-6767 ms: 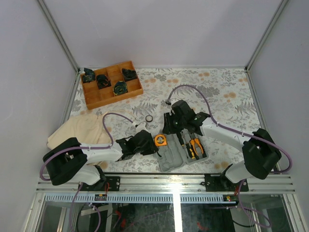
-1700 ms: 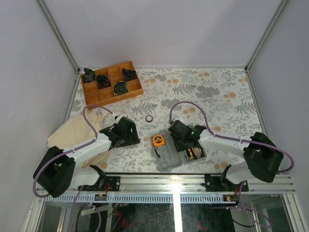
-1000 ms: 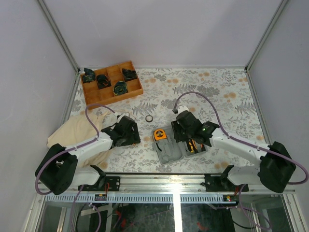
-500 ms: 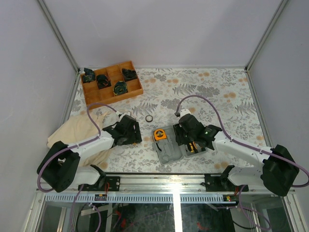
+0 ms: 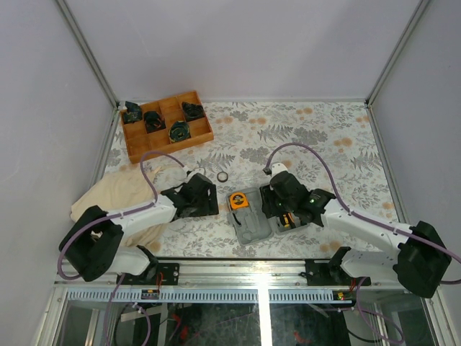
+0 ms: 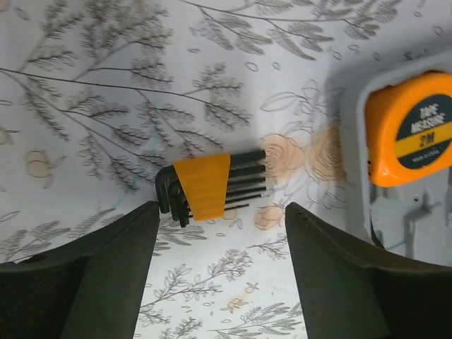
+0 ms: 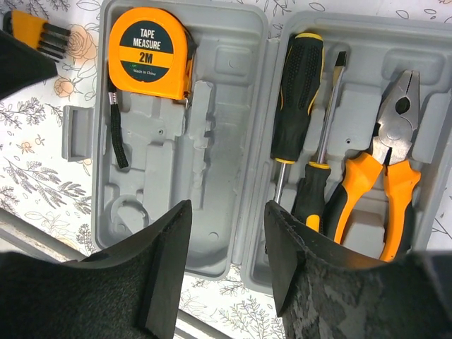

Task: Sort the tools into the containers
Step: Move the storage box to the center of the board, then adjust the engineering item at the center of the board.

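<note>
The left hand, spread wide and empty, hangs over the orange key set on the surface, near the grey case. Best go straight down and pinch its middle.

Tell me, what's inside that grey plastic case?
The grey case holds an orange tape measure in one half, two black-and-yellow screwdrivers and orange-handled pliers in the other. The right gripper's fingers hide parts of its near edge.

- Tape measure: right side cut off at the left wrist view's edge.
- Hex key set: cropped at the right wrist view's corner.
- Pliers: handle ends hidden behind the right gripper.
</note>
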Robot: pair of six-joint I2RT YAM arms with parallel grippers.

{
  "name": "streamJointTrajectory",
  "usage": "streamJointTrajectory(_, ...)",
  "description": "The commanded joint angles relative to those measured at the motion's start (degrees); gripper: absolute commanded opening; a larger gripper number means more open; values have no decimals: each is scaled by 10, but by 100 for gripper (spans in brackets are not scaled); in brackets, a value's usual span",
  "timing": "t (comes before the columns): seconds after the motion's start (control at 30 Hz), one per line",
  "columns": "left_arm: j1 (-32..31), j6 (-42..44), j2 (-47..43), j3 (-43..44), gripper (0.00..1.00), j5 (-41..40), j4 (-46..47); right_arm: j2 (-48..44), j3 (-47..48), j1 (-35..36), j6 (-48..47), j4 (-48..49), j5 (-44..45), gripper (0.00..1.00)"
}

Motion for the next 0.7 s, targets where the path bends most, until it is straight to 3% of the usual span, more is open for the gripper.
streamJointTrajectory(0.0,-14,-8,-1,24,71,15,13,-24,-7,-4,13,19,-5,53)
streamJointTrajectory(0.3,4,-2,-128,80,73,-56,-109,0,22,16,53,60,-28,54)
streamJointTrajectory(0.67,90,65,-280,134,73,-69,-178,183,143,94,153,154,3,49)
